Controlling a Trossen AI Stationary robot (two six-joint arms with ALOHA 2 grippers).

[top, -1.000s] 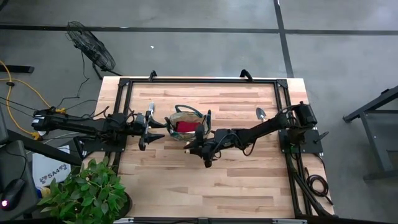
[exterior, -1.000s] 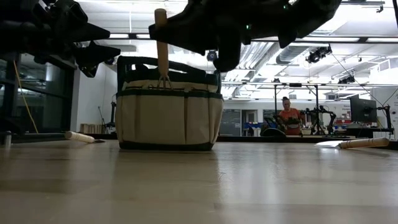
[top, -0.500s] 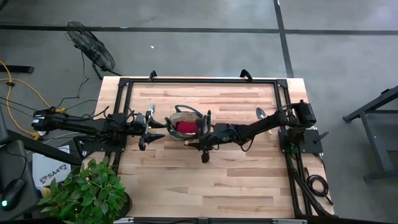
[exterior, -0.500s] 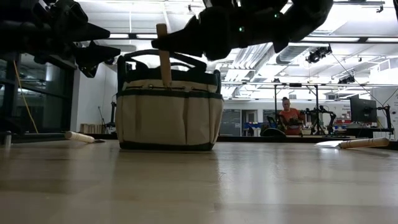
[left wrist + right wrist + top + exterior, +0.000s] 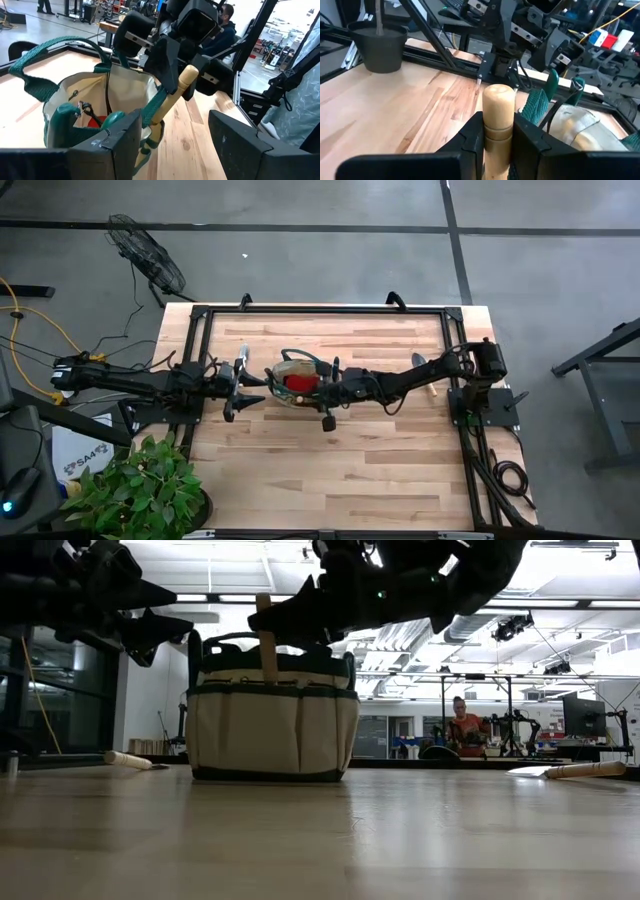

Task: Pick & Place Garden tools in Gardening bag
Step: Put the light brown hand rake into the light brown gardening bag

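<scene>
Rake (image 5: 172,95) going in now, pale handle pinched by the right pincer (image 5: 497,134) right over the gardening bag (image 5: 270,730) at centre frame, tines already below the rim. Red glove (image 5: 297,383) sits inside. Best to lower straight, keep clear of the loop handles, and let go only once the tool settles. Left pincer (image 5: 172,145) waits just left of the bag, fingers wide. One trowel (image 5: 424,367) lies on the desk at right

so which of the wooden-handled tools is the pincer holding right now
The one upright at the bag, clamped in the right pincer; the other two, trowel and pale handle, lie on the table.
</scene>
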